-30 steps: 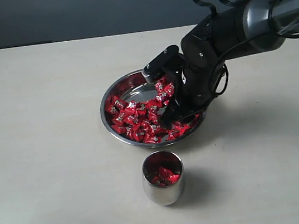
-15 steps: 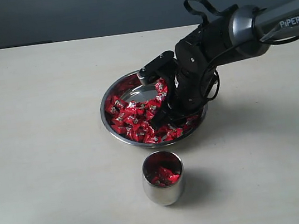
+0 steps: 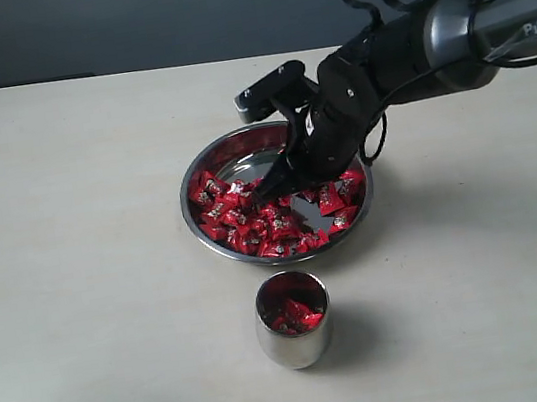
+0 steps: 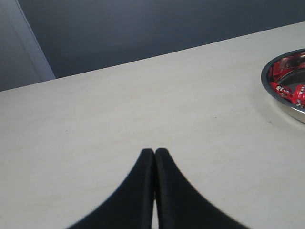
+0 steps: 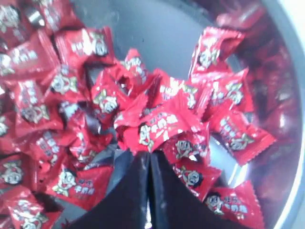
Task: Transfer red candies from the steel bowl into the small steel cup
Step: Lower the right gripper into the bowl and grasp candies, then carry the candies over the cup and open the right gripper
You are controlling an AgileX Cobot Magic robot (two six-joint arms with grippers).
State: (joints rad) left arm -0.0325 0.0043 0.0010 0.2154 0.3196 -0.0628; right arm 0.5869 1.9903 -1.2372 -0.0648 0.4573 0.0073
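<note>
- Right claw (image 3: 268, 187), tips shut against one of the red candies (image 5: 159, 125), hangs over the steel bowl (image 3: 190, 219); grip unconfirmed.
- Small steel cup (image 3: 296, 340) stands just beyond the bowl's camera-side rim.
- Left claw (image 4: 155, 152), closed and empty, is farther off.

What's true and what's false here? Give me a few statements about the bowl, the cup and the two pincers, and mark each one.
1. The small steel cup already holds some red candies. True.
2. The steel bowl has been emptied. False: many red candies still lie in it.
3. The right pincer is over the cup. False: it is down in the bowl, tips at the candies.
4. The left pincer is shut. True.
5. The cup stands inside the bowl. False: it stands on the table beside the bowl, not touching it.
</note>
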